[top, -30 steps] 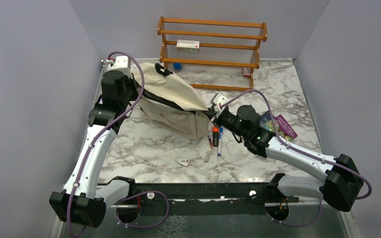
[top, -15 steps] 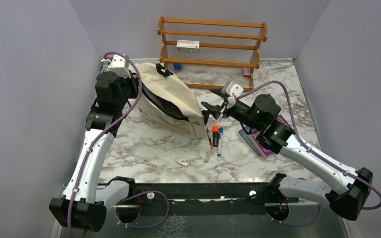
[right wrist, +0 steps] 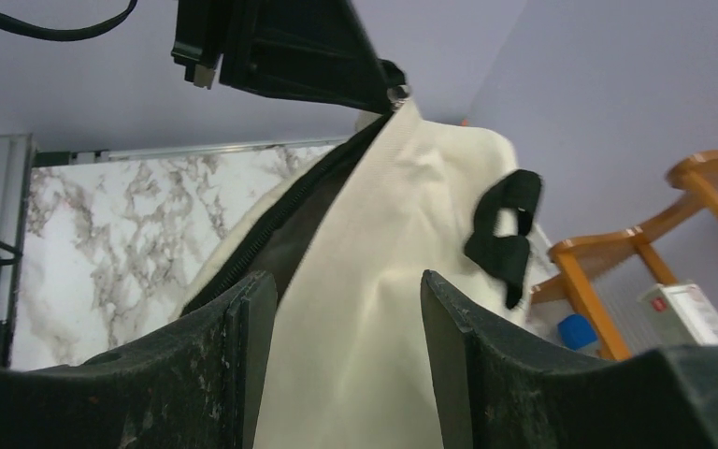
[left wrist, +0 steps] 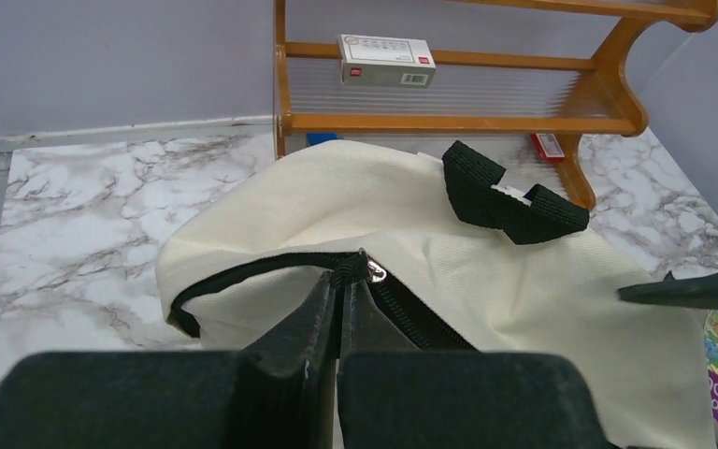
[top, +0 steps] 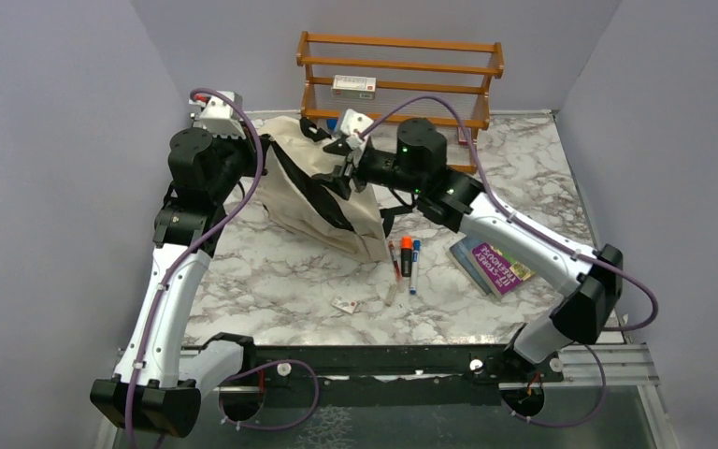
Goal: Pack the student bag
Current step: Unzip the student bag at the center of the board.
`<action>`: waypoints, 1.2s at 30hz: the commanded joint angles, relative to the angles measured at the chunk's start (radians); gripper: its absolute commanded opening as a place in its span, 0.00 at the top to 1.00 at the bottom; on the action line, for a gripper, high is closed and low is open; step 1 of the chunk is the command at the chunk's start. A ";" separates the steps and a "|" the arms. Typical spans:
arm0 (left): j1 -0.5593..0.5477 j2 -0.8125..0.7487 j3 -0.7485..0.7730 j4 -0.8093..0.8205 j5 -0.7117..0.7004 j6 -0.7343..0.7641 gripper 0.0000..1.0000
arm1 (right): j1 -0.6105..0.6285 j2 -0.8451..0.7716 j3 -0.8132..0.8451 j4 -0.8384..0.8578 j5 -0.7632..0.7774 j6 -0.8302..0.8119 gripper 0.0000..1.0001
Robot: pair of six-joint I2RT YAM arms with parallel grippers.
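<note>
The student bag [top: 363, 223], cream with black zippers, lies at the back left of the table, its mouth gaping dark. My left gripper [top: 255, 155] is shut on the zipper edge by the metal pull [left wrist: 375, 273] and holds it up; the wrist view shows the left gripper [left wrist: 344, 281] pinching the black tape. My right gripper [top: 339, 166] hovers open over the bag's top. In the right wrist view the right gripper [right wrist: 346, 304] has cream bag fabric [right wrist: 430, 187] between its spread fingers, not pinched. The bag's black handle [left wrist: 509, 196] lies toward the rack.
A wooden rack [top: 397, 94] stands at the back with a white box [top: 353, 86] on a shelf and a blue item [left wrist: 323, 138] below. Markers [top: 407, 257], a purple book [top: 494, 265] and a small card [top: 344, 304] lie right of and in front of the bag.
My right gripper has opened and swung from the bag's right corner up and back-left over the bag, uncovering the book. The left gripper has stayed shut and the bag's mouth gapes wider.
</note>
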 commanded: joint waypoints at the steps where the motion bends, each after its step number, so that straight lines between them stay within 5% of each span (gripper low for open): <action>1: 0.003 -0.002 0.036 0.041 0.054 -0.012 1.00 | 0.041 0.086 0.120 -0.096 -0.019 0.014 0.37; 15: 0.003 -0.014 0.021 0.048 0.066 -0.015 1.00 | 0.067 0.203 0.189 -0.094 0.132 -0.002 0.41; 19: 0.003 -0.014 0.020 0.048 0.065 -0.013 1.00 | 0.071 0.215 0.186 -0.080 0.185 -0.020 0.52; 26: 0.003 -0.008 0.025 0.042 0.034 -0.017 1.00 | 0.072 0.141 0.081 0.087 0.264 0.014 0.96; 36: 0.005 0.040 0.064 -0.020 -0.179 -0.051 1.00 | 0.070 0.065 0.006 0.173 0.405 0.007 0.99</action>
